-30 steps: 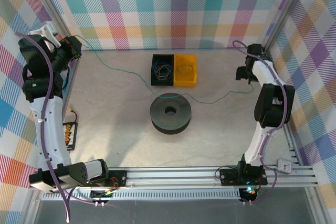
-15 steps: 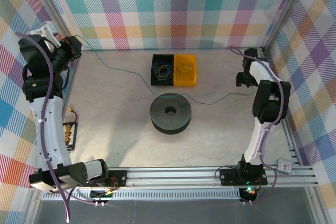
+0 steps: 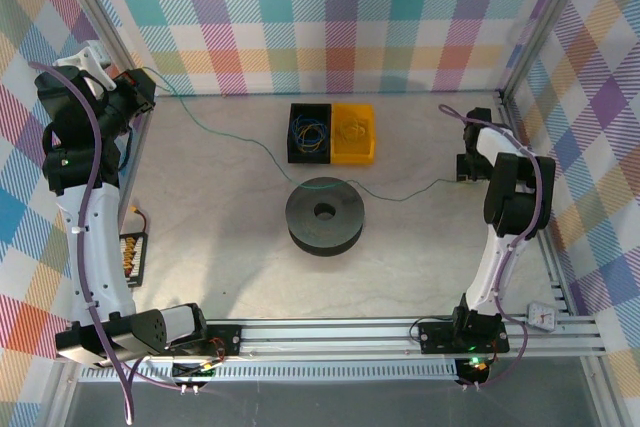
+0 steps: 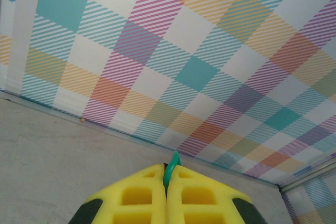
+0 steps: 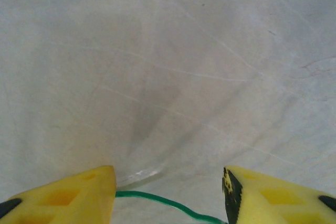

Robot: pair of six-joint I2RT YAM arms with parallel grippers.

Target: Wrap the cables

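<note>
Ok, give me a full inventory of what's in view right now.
thin green cable: one, green, strung between both grippers, crossing the spool's far edge
flat round black spool: one, black, table centre
black plastic bin: one, black, far centre
coiled thin cables: several, blue, yellow, green, inside black bin
yellow plastic bin: one, yellow, beside black bin
small black holder: one, orange bits, left edge
small white device: one, near-right corner
left gripper: yellow pads, shut on green cable
right gripper: yellow pads, open, cable between
</note>
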